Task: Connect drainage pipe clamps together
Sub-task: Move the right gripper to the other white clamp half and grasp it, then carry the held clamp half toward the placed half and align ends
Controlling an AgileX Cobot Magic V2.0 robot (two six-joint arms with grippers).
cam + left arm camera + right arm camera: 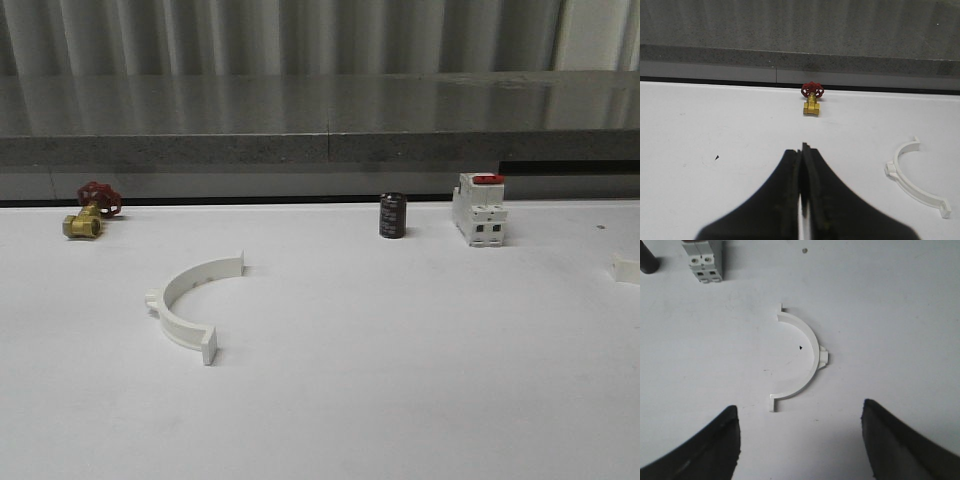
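One white half-ring drainage pipe clamp (187, 300) lies flat on the left of the white table, its open side facing right; it also shows in the left wrist view (916, 178), off to one side of my left gripper. My left gripper (803, 150) is shut with nothing in it and hovers over bare table, pointing toward the back wall. A second clamp half (805, 357) lies flat just ahead of my right gripper (800, 407), which stands wide open and empty above the table. A white bit at the front view's right edge (626, 270) is probably this second half.
A brass valve with a red handwheel (88, 212) sits at the back left, also seen in the left wrist view (811, 98). A black cylinder (392, 216) and a white switch with a red top (479, 209) stand at the back. A grey ledge (320, 150) runs behind the table.
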